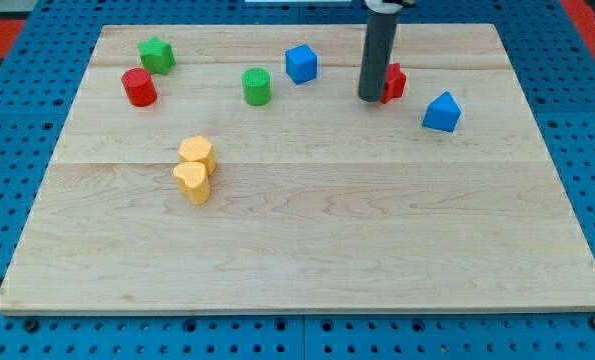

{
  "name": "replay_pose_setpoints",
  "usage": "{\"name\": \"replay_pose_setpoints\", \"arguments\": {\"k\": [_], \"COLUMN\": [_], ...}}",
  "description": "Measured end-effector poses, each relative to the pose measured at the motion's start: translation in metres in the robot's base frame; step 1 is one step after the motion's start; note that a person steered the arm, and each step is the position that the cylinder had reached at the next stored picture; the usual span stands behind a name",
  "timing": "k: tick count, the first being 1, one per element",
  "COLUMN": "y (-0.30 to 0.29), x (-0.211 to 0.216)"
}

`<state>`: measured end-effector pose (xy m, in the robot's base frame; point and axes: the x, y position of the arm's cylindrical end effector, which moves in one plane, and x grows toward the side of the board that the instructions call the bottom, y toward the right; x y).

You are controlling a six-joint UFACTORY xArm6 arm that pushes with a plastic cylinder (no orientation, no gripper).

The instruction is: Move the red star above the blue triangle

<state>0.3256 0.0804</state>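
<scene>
The red star (pixel 395 82) lies near the view's top right, partly hidden behind my rod. My tip (pixel 370 98) rests on the board touching the star's left side. The blue triangle (pixel 441 112) sits just to the lower right of the star, a small gap apart from it.
A blue cube (pixel 301 63) and a green cylinder (pixel 257 87) lie left of my tip. A green star (pixel 157 54) and a red cylinder (pixel 138 87) are at the top left. A yellow hexagon (pixel 196 153) touches a yellow heart (pixel 192 182) at centre left. The wooden board (pixel 307 240) lies on a blue pegboard.
</scene>
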Motion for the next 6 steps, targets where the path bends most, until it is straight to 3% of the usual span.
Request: {"name": "replay_pose_setpoints", "arguments": {"k": [3, 6], "y": [0.069, 0.085], "x": [-0.011, -0.024]}}
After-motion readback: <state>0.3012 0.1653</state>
